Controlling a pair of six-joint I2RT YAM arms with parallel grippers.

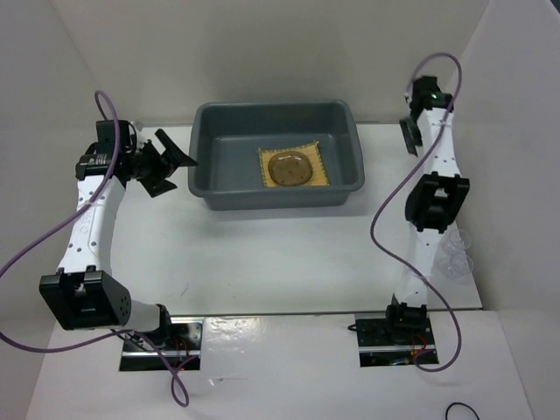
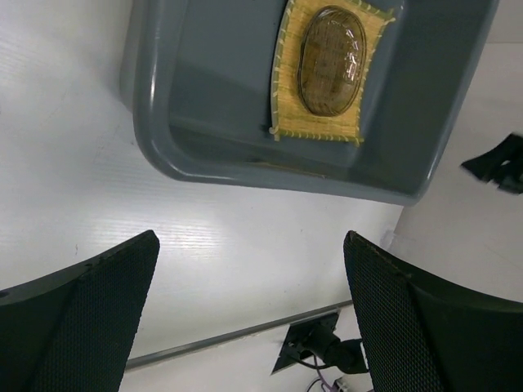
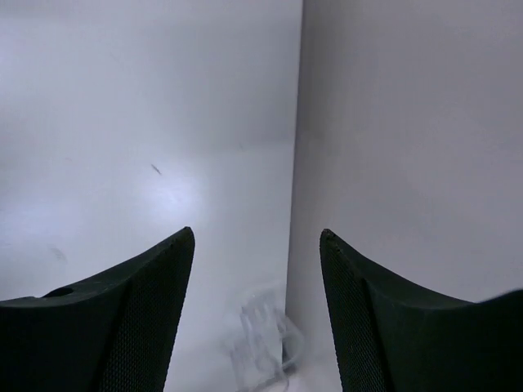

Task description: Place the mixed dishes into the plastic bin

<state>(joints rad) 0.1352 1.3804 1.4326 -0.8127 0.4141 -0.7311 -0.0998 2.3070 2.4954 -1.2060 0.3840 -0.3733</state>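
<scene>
The yellow woven mat (image 1: 317, 157) lay flat on the floor of the plastic bin (image 1: 203, 171), in the bin's right half. A small round clear dish (image 1: 290, 169) rested on the middle of the mat, the weave showing brownish through it and the frayed yellow border visible all round it. More clear dishes (image 1: 457, 254) stood outside the bin, well off to its right and nearer the arm bases, at the right edge of the white table (image 1: 262, 254), just beside the forearm of your right arm. They were too glassy and faint for you to count. Your left gripper (image 1: 171, 166) hung just beside the bin's left wall, apart from the rim. Its two fingers were spread wide with nothing between them, and its wrist view looked past them onto the bin's near corner and the mat inside. Your right gripper (image 3: 256, 233) was raised to the right of the bin's far right corner, apart from the bin. Its fingers were likewise spread and grasping nothing. Its wrist view showed only bare table, the white wall (image 3: 409, 163), and a blurred clear dish low between the fingers. A purple cable (image 1: 26, 254) looped along each arm on either side of the bin.
</scene>
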